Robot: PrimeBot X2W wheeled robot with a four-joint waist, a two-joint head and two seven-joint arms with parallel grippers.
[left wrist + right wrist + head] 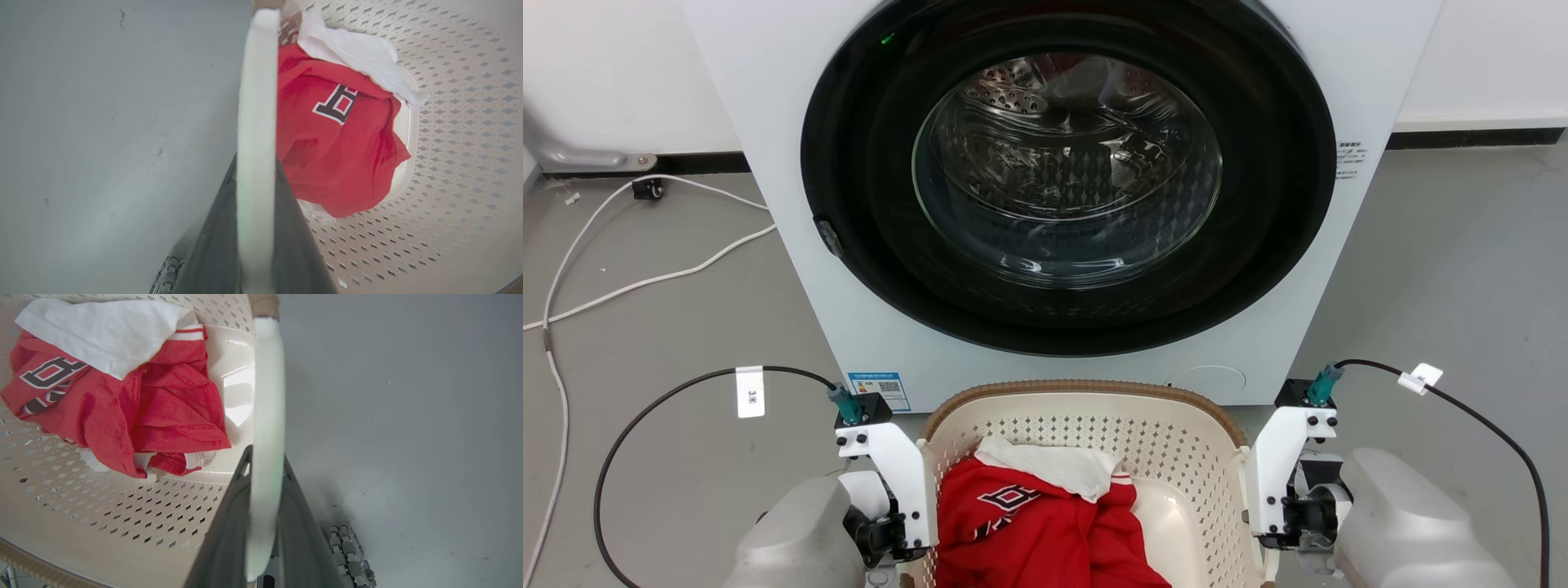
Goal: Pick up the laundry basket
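Note:
The cream laundry basket (1086, 389), with perforated walls and a brown woven-look rim, stands on the floor just in front of the washing machine. It holds a red garment (1029, 523) with a white cloth (1054, 467) on top. My left gripper (907, 527) is at the basket's left side. In the left wrist view its dark fingers (294, 245) press on both sides of the white side handle (257, 102). My right gripper (1262, 510) is at the right side. Its fingers (229, 531) likewise clamp the right handle (267, 396).
A white front-loading washing machine (866, 327) with a closed round glass door (1066, 171) rises directly behind the basket. White cables (645, 282) trail over the grey floor (1462, 269) at the left. Black cables loop from both wrists.

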